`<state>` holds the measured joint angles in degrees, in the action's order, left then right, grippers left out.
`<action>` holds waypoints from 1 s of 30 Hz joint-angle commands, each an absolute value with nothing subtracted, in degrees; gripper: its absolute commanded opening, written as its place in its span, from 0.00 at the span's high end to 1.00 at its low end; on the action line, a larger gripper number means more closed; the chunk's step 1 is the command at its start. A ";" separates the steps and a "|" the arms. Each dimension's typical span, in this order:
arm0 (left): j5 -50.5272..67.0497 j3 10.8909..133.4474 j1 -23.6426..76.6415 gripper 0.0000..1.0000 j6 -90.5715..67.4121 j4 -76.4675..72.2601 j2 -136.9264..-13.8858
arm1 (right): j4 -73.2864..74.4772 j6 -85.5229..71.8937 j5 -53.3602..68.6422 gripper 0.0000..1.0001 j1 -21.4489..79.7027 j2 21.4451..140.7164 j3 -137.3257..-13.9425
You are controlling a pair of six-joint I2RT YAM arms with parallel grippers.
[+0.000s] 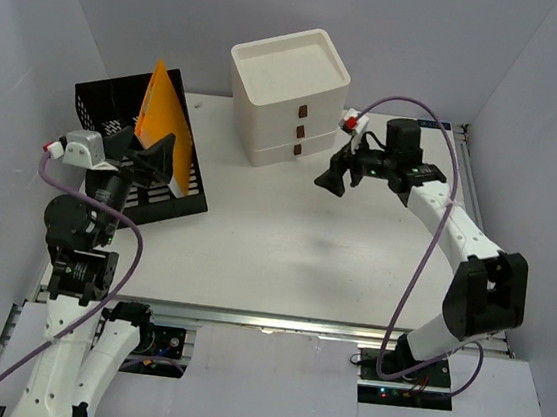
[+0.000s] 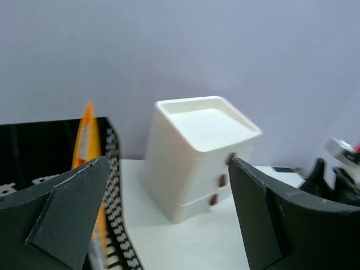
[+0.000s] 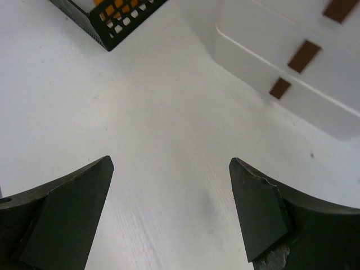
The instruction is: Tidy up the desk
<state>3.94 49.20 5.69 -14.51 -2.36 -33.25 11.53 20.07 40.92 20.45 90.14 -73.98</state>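
- Top cam's high behind the arms, looking down on the whole desk.
- Left wrist cam looks level across at the box, fairly near.
- Right wrist cam points down, close over the desk.
- All three catch box and basket.

The left gripper sits raised and roughly level, jaws spread wide and holding nothing, its arm folded tight behind it. The right gripper, equally spread and empty, tilts downward ahead of an outstretched forearm.
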 commanded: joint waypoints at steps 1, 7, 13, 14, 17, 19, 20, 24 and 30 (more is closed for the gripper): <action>23.76 50.10 5.45 0.02 -23.14 3.32 -32.08 | 15.55 14.17 41.06 0.10 14.92 80.83 -66.44; 37.60 48.59 5.45 0.02 -29.18 3.17 -31.03 | 16.12 14.03 33.33 0.10 11.88 70.56 -58.66; 44.68 42.38 5.45 0.02 -32.73 0.19 -27.25 | 17.84 14.15 29.45 0.10 10.99 64.92 -54.94; 46.03 41.13 5.45 0.02 -33.73 -1.19 -26.70 | 18.05 14.15 29.03 0.10 10.92 64.19 -54.52; 47.70 37.09 5.60 0.02 -34.50 -2.08 -25.60 | 17.92 14.11 28.00 0.10 10.58 62.22 -53.12; 48.27 34.59 5.98 0.02 -34.64 -2.75 -24.34 | 17.58 14.34 27.40 0.10 10.36 60.97 -51.66; 48.61 32.48 6.07 0.02 -34.82 -3.28 -24.16 | 17.58 14.60 27.02 0.10 10.10 60.43 -51.14; 49.41 27.70 6.43 0.02 -35.76 -5.88 -23.55 | 17.76 15.13 22.96 0.10 9.67 57.89 -49.45; 49.41 22.79 9.20 0.02 -33.98 -8.44 -25.90 | 17.49 15.99 21.28 0.10 9.15 54.27 -46.17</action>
<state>48.18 24.77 7.21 -35.00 -5.25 -24.53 18.31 15.33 23.46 9.70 57.17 -47.96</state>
